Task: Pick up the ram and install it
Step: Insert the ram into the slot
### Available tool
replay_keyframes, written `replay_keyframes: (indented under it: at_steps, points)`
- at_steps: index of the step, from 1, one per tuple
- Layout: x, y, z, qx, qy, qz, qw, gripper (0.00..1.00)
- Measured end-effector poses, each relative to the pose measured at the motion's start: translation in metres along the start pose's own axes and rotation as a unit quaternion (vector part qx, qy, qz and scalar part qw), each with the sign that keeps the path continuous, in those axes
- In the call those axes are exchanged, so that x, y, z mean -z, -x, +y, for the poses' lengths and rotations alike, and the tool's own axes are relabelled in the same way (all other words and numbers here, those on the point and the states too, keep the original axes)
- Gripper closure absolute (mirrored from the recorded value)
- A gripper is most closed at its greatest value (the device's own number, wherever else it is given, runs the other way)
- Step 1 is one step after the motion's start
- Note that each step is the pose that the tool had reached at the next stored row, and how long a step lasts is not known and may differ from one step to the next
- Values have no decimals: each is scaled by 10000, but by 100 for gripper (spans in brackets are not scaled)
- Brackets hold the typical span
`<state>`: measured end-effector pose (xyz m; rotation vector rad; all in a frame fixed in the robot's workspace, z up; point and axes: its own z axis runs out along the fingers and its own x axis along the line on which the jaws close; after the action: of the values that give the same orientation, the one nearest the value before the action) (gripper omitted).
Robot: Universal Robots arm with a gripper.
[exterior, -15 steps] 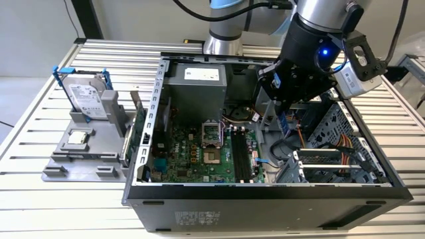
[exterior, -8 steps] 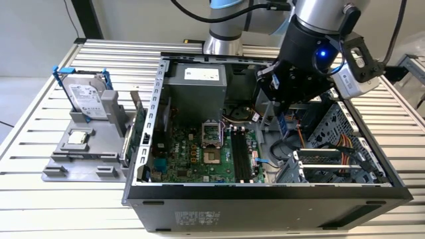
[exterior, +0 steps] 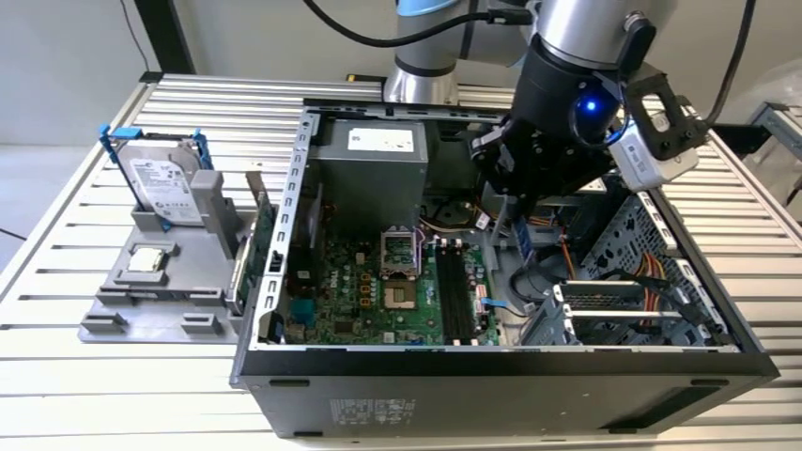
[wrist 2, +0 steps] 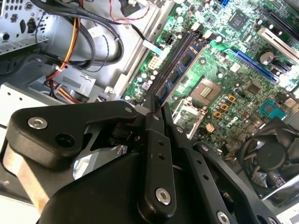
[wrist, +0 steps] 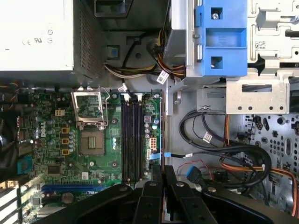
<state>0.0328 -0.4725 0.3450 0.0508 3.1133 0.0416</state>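
One black two-finger gripper (wrist 2: pixel 158 103), clamped on the thin blue ram stick (wrist 2: pixel 180 70), hangs above the green motherboard (wrist 2: pixel 224 74).

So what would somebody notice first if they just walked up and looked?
Probably the big black gripper hanging over the open computer case, pinching the thin blue ram above the green motherboard and its dark slots. Then the silver hard drive standing in a grey holder at the exterior view's left.
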Motion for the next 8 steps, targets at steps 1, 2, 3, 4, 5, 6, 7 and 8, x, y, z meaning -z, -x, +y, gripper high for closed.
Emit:
replay_keyframes:
  at_steps: [1,2,3,4,5,6,7,8]
  points:
    - [-8,-12,-2,1,0,-11,10000,100]
    - [-13,-22,-5,2,0,-17,10000,100]
    - [-17,-31,-7,3,0,-21,10000,100]
    - [-26,-42,-8,2,1,-25,10000,100]
    - [-40,-51,-9,3,0,-28,10000,100]
    - [-55,-57,-10,3,0,-29,10000,100]
    - [-71,-62,-11,3,0,-30,10000,100]
    - [-89,-66,-12,3,0,-31,10000,100]
